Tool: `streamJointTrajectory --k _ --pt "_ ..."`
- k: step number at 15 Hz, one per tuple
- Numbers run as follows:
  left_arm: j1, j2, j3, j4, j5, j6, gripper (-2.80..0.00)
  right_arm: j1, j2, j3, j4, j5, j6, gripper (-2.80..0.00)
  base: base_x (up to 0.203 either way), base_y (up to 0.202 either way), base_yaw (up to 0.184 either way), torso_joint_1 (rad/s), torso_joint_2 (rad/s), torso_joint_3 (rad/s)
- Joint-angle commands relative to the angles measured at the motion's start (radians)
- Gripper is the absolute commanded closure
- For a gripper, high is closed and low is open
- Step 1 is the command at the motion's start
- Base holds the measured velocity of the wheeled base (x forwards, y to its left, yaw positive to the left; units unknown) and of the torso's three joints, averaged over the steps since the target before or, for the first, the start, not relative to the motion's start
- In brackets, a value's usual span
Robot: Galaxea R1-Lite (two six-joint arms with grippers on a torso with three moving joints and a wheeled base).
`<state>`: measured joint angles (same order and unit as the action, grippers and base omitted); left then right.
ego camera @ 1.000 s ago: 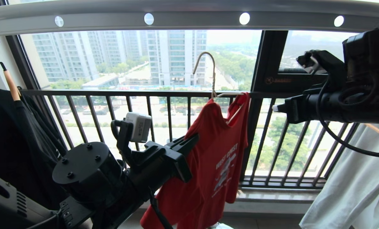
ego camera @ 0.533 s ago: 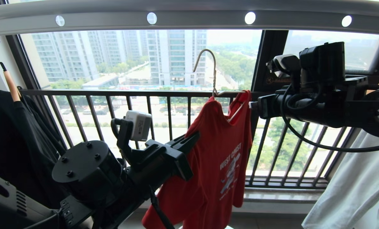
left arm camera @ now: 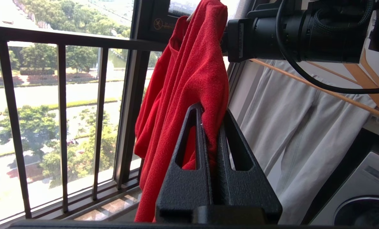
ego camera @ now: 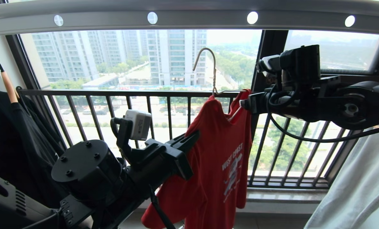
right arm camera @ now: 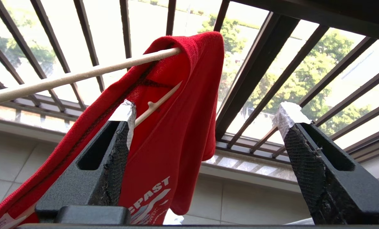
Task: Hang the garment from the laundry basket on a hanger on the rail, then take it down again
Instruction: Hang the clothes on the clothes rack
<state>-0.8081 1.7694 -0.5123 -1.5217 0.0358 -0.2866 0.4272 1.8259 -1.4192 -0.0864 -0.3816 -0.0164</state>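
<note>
Right pincer [right arm camera: 205,117] now swung in and spread wide beside garment [ego camera: 221,152], empty, hanger [ego camera: 213,76] below rail [ego camera: 189,19]; left pincer [left arm camera: 210,127] clamped on cloth; regrasp probably next.

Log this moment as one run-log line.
left gripper: jaws shut on red T-shirt | right gripper: jaws open beside its shoulder | hanger: inside shirt, hook below rail, unhung
</note>
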Motion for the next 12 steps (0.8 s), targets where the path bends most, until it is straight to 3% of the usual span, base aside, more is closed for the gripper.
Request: streamJointTrajectory --k 1,6,7,12 --pt "0.0 -0.002 0.0 -0.008 0.001 -0.002 0.0 0.0 0.034 -0.038 -0.001 -0.016 0.0 -2.8 0.0 0.0 0.0 0.0 0.0 0.0" --pt "0.001 -0.006 0.0 -0.008 0.001 -0.002 0.0 -0.019 0.069 -0.083 -0.001 -0.036 -0.001 -2.8 0.0 0.0 0.0 0.0 0.0 0.0" --pt "0.001 -0.005 0.0 -0.008 0.001 -0.002 0.0 -0.024 0.072 -0.084 -0.001 -0.036 -0.002 0.0 0.0 0.0 0.0 0.0 0.0 0.0" --pt "0.001 -0.005 0.0 -0.008 0.001 -0.002 0.0 -0.044 0.108 -0.131 -0.001 -0.036 -0.004 0.0 0.0 0.0 0.0 0.0 0.0 0.0"
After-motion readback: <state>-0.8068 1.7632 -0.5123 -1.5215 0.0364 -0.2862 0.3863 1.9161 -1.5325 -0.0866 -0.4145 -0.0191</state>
